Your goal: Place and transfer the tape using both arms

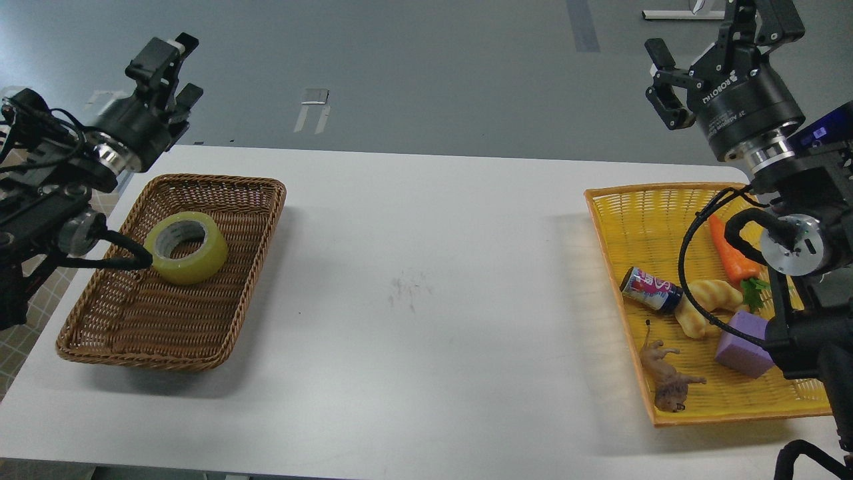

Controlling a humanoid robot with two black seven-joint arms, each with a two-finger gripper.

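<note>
Yellow tape [187,247] sits in our brown basket [100,340] at the table's [413,267] left edge; toys fill the yellow tray [640,207] at the right. Both grippers, left [174,67] and right [700,60], hang spread wide, empty.

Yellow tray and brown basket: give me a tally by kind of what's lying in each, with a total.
In the brown wicker basket:
Tape roll: 1

In the yellow tray:
Soda can: 1
Toy carrot: 1
Bread-like pastry: 1
Purple block: 1
Toy lion: 1

Total: 6 things.
</note>
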